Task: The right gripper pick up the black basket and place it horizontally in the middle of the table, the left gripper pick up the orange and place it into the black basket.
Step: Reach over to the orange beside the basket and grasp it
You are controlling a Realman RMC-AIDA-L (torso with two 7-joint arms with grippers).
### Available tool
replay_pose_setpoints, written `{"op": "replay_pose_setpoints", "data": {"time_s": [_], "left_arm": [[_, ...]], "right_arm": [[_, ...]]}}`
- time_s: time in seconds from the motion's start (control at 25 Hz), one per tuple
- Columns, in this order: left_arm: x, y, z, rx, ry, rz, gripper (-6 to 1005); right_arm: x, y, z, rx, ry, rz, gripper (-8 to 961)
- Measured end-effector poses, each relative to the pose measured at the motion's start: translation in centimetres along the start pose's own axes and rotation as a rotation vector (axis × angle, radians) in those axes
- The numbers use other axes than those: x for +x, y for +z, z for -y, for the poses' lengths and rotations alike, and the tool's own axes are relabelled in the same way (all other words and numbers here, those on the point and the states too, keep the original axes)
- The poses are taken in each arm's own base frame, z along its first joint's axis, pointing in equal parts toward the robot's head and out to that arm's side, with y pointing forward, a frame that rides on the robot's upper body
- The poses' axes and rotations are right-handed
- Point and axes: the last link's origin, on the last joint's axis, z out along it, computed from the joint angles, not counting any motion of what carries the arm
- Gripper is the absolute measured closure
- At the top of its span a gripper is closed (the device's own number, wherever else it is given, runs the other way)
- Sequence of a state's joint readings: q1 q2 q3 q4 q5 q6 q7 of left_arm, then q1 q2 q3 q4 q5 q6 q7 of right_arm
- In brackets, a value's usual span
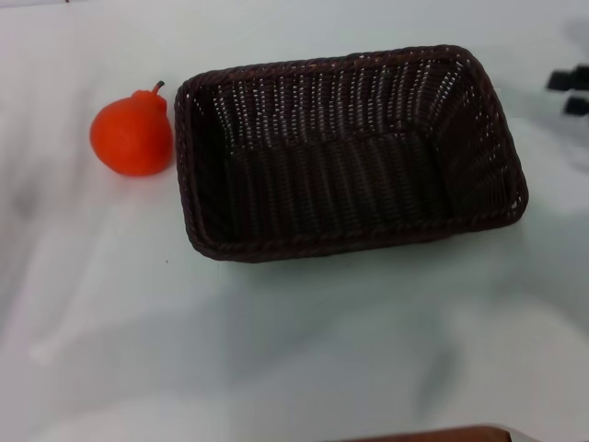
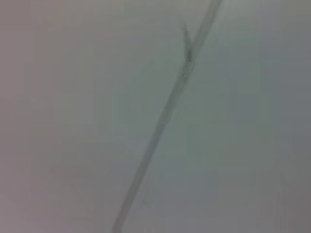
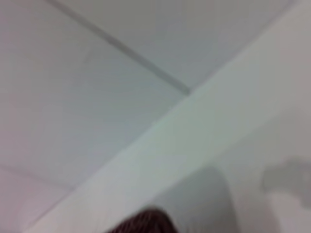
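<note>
The black basket point(image 1: 350, 152) lies on the table point(image 1: 276, 350) near the middle, long side across my view, empty. A sliver of its rim shows in the right wrist view point(image 3: 141, 222). The orange point(image 1: 132, 133) stands on the table just left of the basket, a small gap between them, stem pointing up and back. My right gripper point(image 1: 571, 92) shows only as two black finger ends at the right edge, apart from the basket, with a gap between them and nothing held. My left gripper is out of view; its wrist view shows only pale surface.
A brown strip point(image 1: 433, 433) shows at the bottom edge of the head view. A thin dark seam line point(image 2: 160, 121) crosses the left wrist view. Bare table lies in front of the basket and to its right.
</note>
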State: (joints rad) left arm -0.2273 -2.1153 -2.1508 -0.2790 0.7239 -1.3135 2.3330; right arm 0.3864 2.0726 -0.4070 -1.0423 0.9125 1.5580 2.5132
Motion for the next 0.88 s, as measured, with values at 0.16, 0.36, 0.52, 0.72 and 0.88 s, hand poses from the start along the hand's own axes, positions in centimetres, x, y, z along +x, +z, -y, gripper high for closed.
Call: {"op": "replay_pose_setpoints", "data": {"time_s": [0.16, 0.36, 0.52, 0.72, 0.88], "left_arm": [[-0.4, 1.3, -0.3, -0.119, 0.012, 0.147, 174], [-1.5, 2.6, -1.5, -0.2, 0.06, 0.253, 174], [-3.0, 3.7, -2.3, -0.216, 0.107, 0.347, 175], [-4.2, 5.0, -3.1, -0.18, 0.144, 0.39, 175], [-4.8, 5.9, -3.6, -0.164, 0.193, 0.425, 184]], "right_arm": [[1.4, -1.5, 0.1, 0.035, -0.047, -0.133, 343], [2.4, -2.7, 1.1, 0.188, -0.155, -0.325, 345], [2.6, -3.6, 1.3, 0.288, -0.196, -0.466, 345], [2.4, -3.6, 1.1, 0.346, -0.232, -0.58, 347], [2.0, -3.2, 0.8, 0.368, -0.232, -0.627, 348]]}}
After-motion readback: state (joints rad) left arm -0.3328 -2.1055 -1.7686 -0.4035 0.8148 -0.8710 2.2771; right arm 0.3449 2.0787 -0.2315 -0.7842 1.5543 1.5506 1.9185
